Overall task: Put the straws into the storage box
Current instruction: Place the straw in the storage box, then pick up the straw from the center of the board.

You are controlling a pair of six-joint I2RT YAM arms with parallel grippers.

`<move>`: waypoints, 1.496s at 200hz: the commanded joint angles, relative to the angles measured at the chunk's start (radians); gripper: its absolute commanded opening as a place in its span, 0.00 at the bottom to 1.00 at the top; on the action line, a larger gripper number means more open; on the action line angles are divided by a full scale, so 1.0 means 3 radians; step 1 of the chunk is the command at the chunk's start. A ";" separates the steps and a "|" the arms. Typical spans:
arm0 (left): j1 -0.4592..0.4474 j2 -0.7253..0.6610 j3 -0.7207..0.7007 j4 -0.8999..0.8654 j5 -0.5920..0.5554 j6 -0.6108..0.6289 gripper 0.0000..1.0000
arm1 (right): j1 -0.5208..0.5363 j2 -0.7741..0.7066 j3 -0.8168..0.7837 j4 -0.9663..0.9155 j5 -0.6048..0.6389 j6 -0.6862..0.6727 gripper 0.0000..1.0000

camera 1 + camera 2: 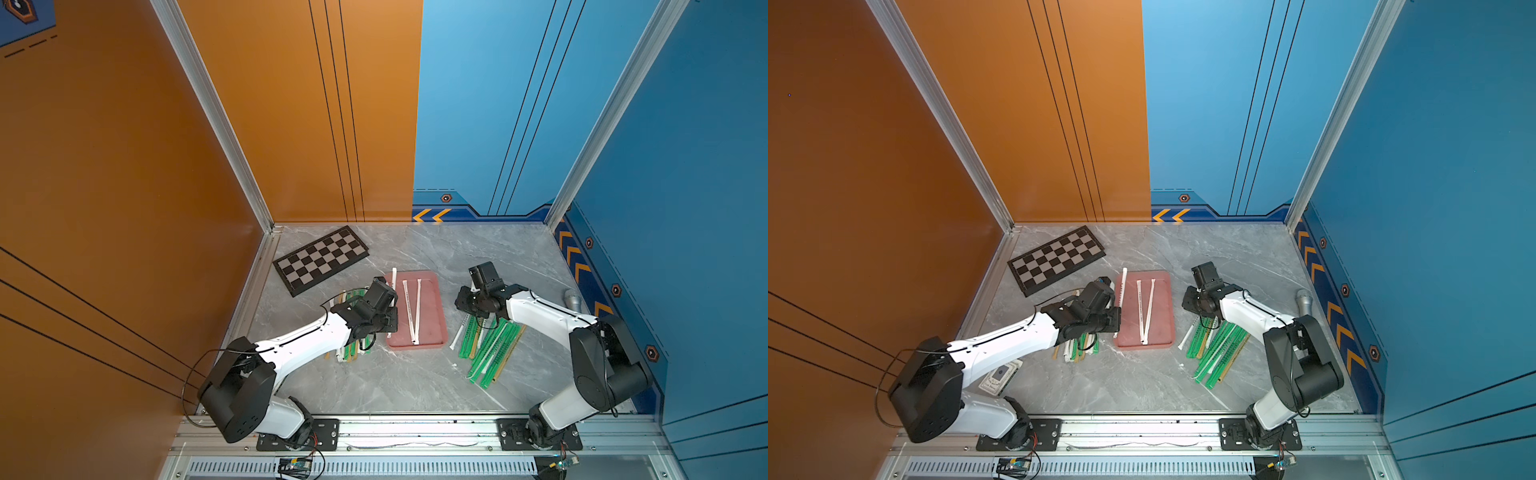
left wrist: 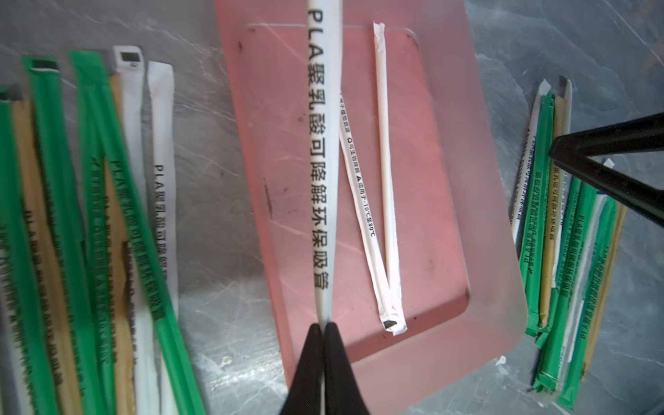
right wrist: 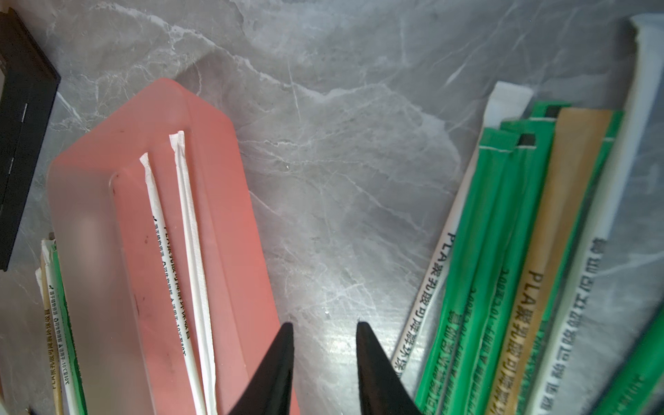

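Top view: shallow pink plastic storage box (image 1: 432,316); green, white, tan wrapped straws (image 1: 494,349) piled both sides.
Left wrist: left gripper (image 2: 323,325) pinches white printed straw (image 2: 321,143) over box edge, mid-transfer; next: shift inward, release.
Right wrist: right gripper (image 3: 325,325) parted, empty.

Between the black jaws of the left gripper (image 2: 323,326): white straw (image 2: 321,143) with black printed characters. Beyond those jaws: pale pink storage box (image 2: 485,251), its floor a deeper pink with dark specks, holding two white straws (image 2: 385,161), one black-printed, one plain. Flanking both jaw pairs: loose straws (image 3: 503,251) in green, tan and white, dark print. Ahead of the black jaws of the right gripper (image 3: 325,323): grey tabletop (image 3: 341,161) veined white. Far from either: chequered board (image 1: 320,259), black and grey squares.
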 commanded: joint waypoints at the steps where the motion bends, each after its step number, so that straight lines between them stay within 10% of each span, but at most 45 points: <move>1: -0.0046 0.0163 0.0109 0.0141 0.0181 -0.0113 0.06 | -0.0020 -0.0055 -0.0029 -0.0130 0.0183 -0.0063 0.33; 218: 0.0024 -0.0688 -0.0336 -0.0127 -0.0672 0.0135 0.94 | 0.0269 0.0297 0.0053 -0.0733 0.0437 0.0105 0.30; 299: 0.0191 -0.0972 -0.0471 -0.0267 -0.0756 0.0144 0.99 | 0.0331 0.0517 0.0141 -0.0778 0.0493 0.0065 0.25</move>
